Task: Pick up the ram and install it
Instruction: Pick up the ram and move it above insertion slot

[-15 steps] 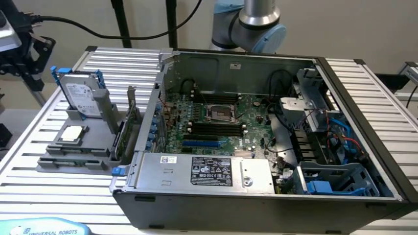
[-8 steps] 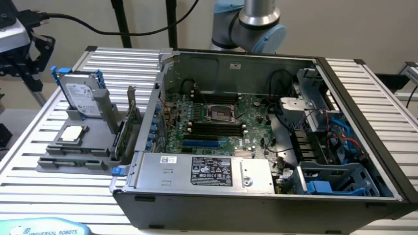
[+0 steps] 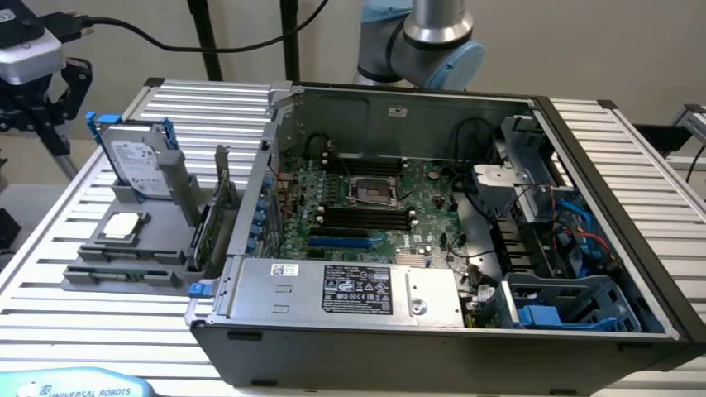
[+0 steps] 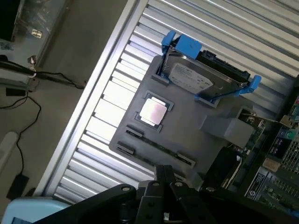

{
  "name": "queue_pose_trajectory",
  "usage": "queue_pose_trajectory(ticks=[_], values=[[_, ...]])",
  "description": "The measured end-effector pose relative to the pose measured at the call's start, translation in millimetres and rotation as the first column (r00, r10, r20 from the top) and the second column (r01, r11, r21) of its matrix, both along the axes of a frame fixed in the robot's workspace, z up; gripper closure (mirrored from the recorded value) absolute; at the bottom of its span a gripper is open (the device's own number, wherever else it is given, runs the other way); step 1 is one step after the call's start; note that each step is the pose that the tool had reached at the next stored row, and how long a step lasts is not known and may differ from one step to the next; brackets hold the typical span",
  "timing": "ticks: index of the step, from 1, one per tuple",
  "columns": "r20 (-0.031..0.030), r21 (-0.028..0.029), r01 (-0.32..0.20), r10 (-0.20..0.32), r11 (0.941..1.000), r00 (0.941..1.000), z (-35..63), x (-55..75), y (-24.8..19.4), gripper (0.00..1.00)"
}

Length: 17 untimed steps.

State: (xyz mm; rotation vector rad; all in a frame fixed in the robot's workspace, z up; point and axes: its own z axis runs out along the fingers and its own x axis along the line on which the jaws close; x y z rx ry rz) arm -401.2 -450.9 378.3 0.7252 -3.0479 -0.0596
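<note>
The ram (image 4: 158,145) is a thin green stick standing on edge in a groove of the grey parts holder (image 4: 187,133), between the square silver processor chip (image 4: 153,112) and the holder's rim. My gripper (image 4: 163,171) hangs well above that rim, shut, with nothing between its fingers. In the exterior view the holder (image 3: 83,277) lies on the slatted table at the left, and the ram (image 3: 127,259) shows as a dark strip near its front. The open computer case (image 3: 441,331) holds the motherboard with its black memory slots (image 3: 359,217).
A hard drive in a blue frame (image 4: 203,77) stands at the holder's far side, and an upright expansion card (image 3: 215,215) sits next to the case wall. The power supply (image 3: 342,289) fills the case's front left. Cables (image 4: 28,77) run over the floor beyond the table edge.
</note>
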Motion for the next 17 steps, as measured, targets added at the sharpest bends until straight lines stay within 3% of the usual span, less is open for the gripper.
queue_pose_trajectory(ticks=[4, 9, 13, 17], values=[[-0.0010, -0.0008, -0.073, 0.073, 0.9973, 0.9973, -0.3, 0.0, 0.0, 0.89], [-0.0019, -0.0013, -0.163, 0.163, 0.9867, 0.9867, -0.7, 0.0, 0.0, 0.89], [-0.0026, -0.0016, -0.235, 0.235, 0.9720, 0.9720, -0.9, 0.0, 0.0, 0.89], [-0.0028, -0.0018, -0.304, 0.304, 0.9526, 0.9526, -1.3, 0.1, 0.0, 0.89]])
